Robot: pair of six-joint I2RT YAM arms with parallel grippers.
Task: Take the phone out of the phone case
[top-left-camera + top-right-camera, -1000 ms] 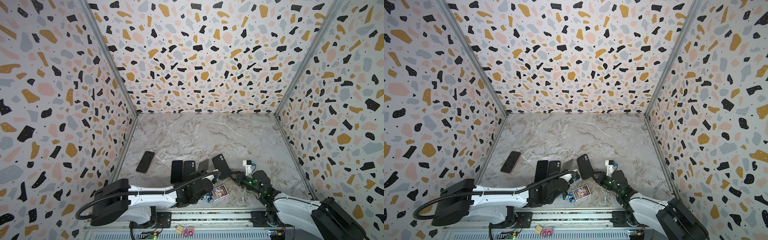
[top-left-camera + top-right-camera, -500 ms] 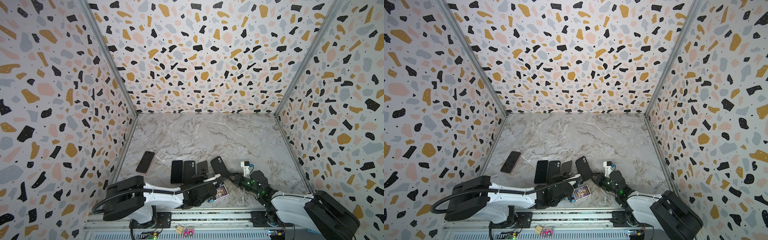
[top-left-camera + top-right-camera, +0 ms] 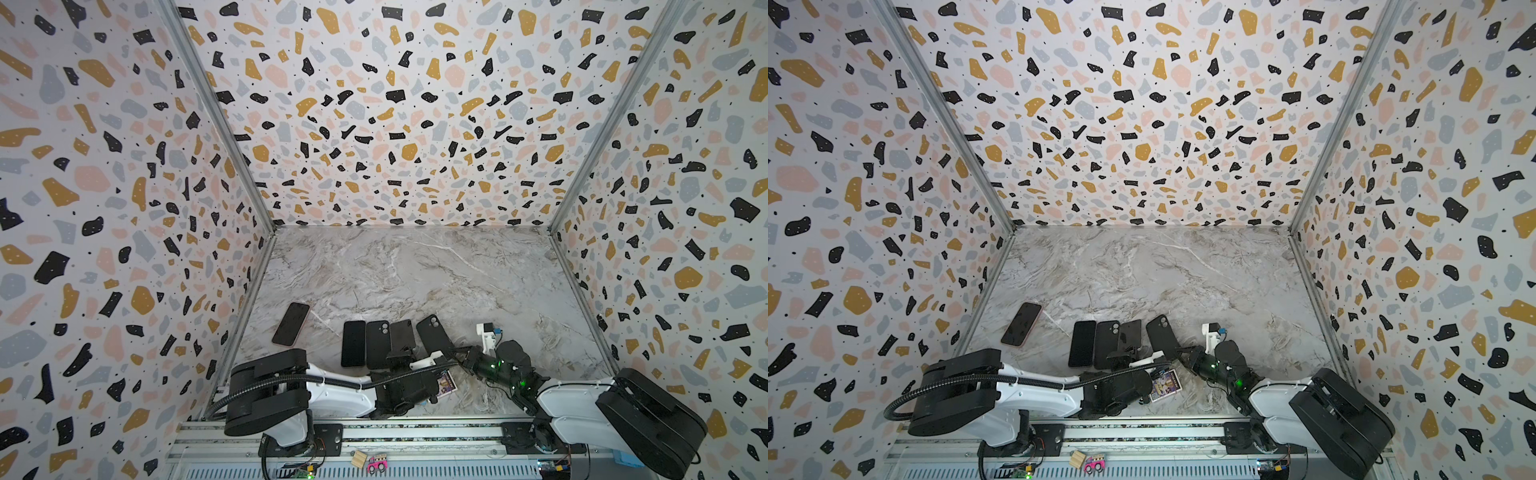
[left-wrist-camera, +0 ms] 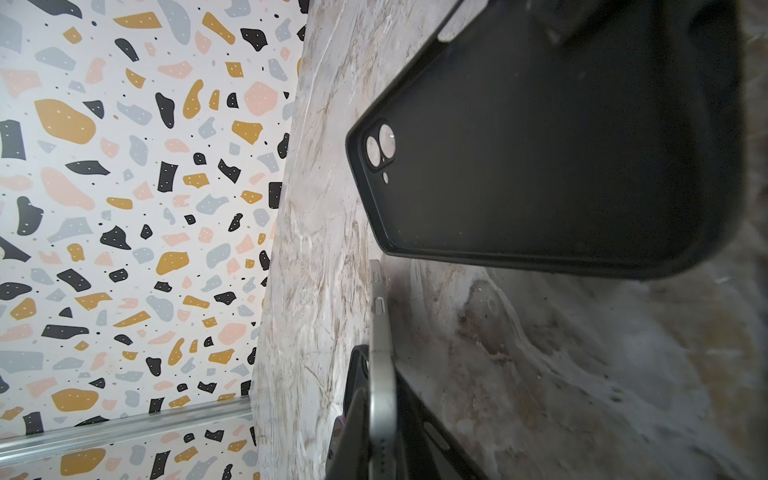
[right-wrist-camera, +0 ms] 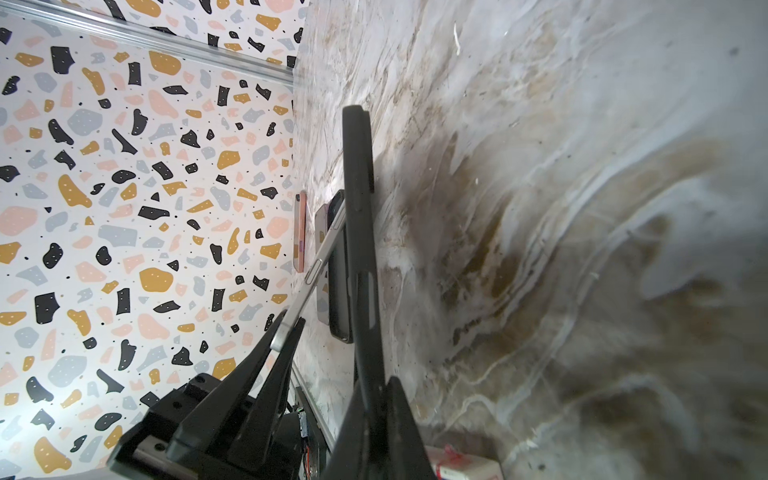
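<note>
In both top views my left gripper (image 3: 401, 353) is shut on the near end of a bare silver-edged phone (image 3: 402, 334), which is raised off the table. The left wrist view shows that phone (image 4: 380, 332) edge-on between the jaws of the left gripper (image 4: 382, 436). Just to its right, my right gripper (image 3: 455, 353) is shut on the black phone case (image 3: 434, 334), which shows its camera cutout. In the right wrist view the case (image 5: 357, 208) stands edge-on in the right gripper (image 5: 374, 415). Phone and case are apart, side by side.
Three more handsets lie flat to the left: a pink-edged one (image 3: 291, 324), a black one with its screen up (image 3: 353, 343) and a black-backed one with twin lenses (image 3: 378, 343). A colourful card (image 3: 446, 380) lies under the left wrist. The left side wall stands close by.
Both arms have shifted their elbows a little. The case has edged slightly left toward the phone. Both grips are unchanged.
</note>
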